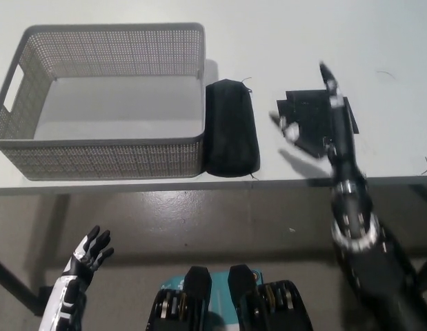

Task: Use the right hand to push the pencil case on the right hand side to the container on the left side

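The black pencil case [231, 128] lies on the white table, its left side against the right wall of the grey mesh basket [103, 96]. My black right hand [323, 117] is raised to the right of the case, apart from it, blurred by motion, with fingers spread and nothing held. My white left hand [89, 254] hangs below the table edge at the lower left, fingers apart and empty.
A flat black sheet [316, 121] lies on the table under my right hand. The table's front edge [199, 181] runs just below the basket and the case. The basket holds nothing visible.
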Robot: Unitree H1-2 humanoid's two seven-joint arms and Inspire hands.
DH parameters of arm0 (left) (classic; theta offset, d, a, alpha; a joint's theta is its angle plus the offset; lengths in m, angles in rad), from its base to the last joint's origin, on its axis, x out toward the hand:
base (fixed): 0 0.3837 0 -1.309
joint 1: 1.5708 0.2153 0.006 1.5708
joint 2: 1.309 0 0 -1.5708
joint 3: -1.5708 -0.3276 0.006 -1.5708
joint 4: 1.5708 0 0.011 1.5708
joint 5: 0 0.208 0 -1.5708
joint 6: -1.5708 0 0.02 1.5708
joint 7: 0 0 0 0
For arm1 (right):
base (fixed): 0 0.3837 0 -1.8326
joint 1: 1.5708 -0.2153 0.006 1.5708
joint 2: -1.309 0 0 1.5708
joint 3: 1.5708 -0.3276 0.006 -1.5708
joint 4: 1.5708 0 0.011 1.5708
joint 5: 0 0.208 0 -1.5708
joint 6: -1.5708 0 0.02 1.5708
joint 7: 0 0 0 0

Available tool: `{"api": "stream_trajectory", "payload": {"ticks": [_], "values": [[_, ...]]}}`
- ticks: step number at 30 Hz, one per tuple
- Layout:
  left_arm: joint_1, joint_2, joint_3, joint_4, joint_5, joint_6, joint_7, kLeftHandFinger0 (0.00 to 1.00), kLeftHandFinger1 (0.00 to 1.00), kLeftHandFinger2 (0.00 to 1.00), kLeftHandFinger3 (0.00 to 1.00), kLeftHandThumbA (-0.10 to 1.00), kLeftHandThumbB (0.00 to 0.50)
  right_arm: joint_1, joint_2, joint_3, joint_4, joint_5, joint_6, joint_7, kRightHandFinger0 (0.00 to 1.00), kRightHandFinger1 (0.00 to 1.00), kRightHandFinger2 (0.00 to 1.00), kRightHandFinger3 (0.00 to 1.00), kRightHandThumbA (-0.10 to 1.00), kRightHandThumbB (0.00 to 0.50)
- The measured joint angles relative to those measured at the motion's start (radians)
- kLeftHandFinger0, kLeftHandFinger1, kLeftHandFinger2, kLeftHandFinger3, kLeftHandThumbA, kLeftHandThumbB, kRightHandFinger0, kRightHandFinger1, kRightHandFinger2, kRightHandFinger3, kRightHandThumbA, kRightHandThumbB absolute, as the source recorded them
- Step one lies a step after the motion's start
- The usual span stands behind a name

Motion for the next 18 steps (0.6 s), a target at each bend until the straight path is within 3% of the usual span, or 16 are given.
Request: {"api": "stream_trajectory", "payload": {"ticks": [4, 7, 12, 16, 18], "values": [[-0.016, 0.002, 0.004, 0.004, -0.001, 0.003, 0.0, 1.0, 1.0, 1.0, 1.0, 1.0, 0.286, 0.166, -0.004, 0.0, -0.141, 0.018, 0.0, 0.014, 1.0, 1.0, 1.0, 1.0, 1.0, 0.359], [-0.038, 0.008, 0.01, 0.01, -0.005, 0.009, 0.0, 1.0, 1.0, 1.0, 1.0, 1.0, 0.274, 0.307, -0.019, -0.001, -0.261, 0.038, -0.002, 0.034, 1.0, 1.0, 1.0, 1.0, 1.0, 0.344], [-0.09, 0.033, 0.04, 0.018, -0.014, 0.02, 0.0, 1.0, 1.0, 1.0, 1.0, 1.0, 0.293, 0.48, -0.068, -0.028, -0.431, 0.089, -0.025, 0.09, 1.0, 1.0, 1.0, 1.0, 1.0, 0.248], [-0.129, 0.058, 0.062, 0.017, -0.016, 0.031, 0.0, 1.0, 1.0, 1.0, 1.0, 1.0, 0.335, 0.525, -0.096, -0.06, -0.461, 0.125, -0.054, 0.134, 1.0, 1.0, 1.0, 1.0, 1.0, 0.227], [-0.137, 0.058, 0.064, 0.018, -0.017, 0.038, 0.001, 1.0, 1.0, 1.0, 1.0, 1.0, 0.324, 0.534, -0.097, -0.073, -0.46, 0.141, -0.064, 0.156, 1.0, 1.0, 1.0, 1.0, 1.0, 0.239]]}}
